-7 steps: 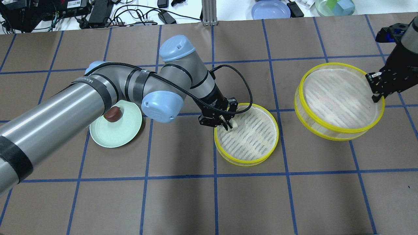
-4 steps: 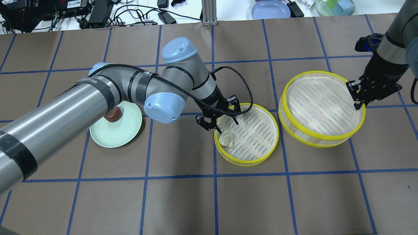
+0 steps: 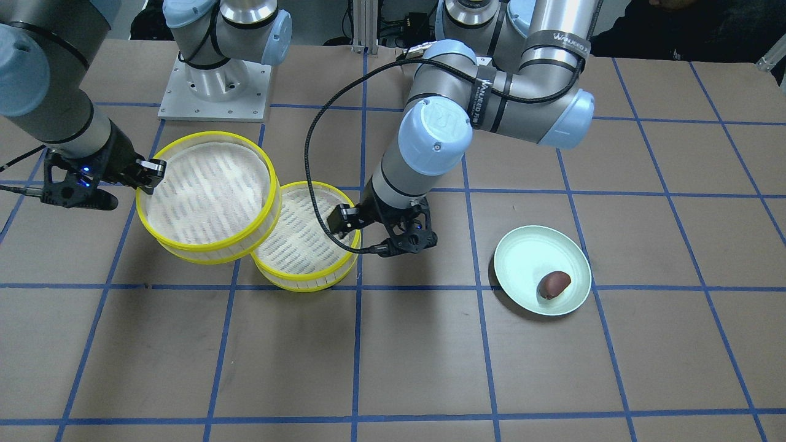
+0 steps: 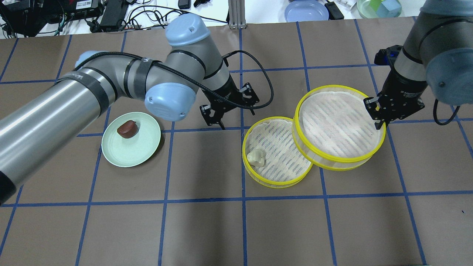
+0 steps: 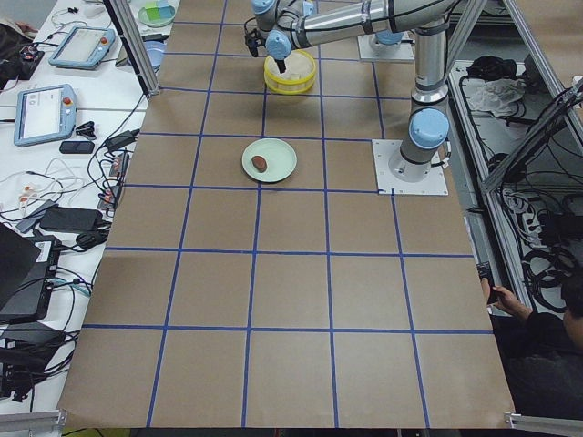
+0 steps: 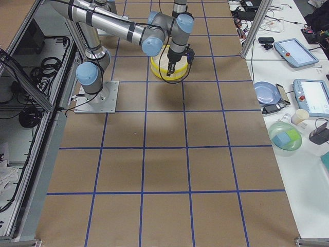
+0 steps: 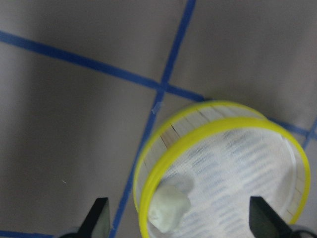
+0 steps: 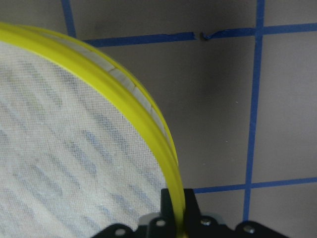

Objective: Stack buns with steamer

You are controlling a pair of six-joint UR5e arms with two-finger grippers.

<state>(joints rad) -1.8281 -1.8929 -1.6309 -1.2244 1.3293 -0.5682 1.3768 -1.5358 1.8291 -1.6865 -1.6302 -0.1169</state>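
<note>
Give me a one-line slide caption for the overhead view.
Right gripper holds upper steamer tier partly over lower tier with white bun; left gripper open; brown bun on plate.

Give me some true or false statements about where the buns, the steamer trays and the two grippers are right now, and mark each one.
1. The white bun lies inside the lower steamer tray. True.
2. The brown bun lies in a steamer tray as well. False: it sits on the green plate.
3. The left gripper is shut on the white bun. False: it is open and empty, off to the side of the lower tray.
4. The right gripper grips the rim of the upper steamer tray. True.
5. The upper tray fully covers the lower one. False: it overlaps only one side, and the white bun is uncovered.
</note>
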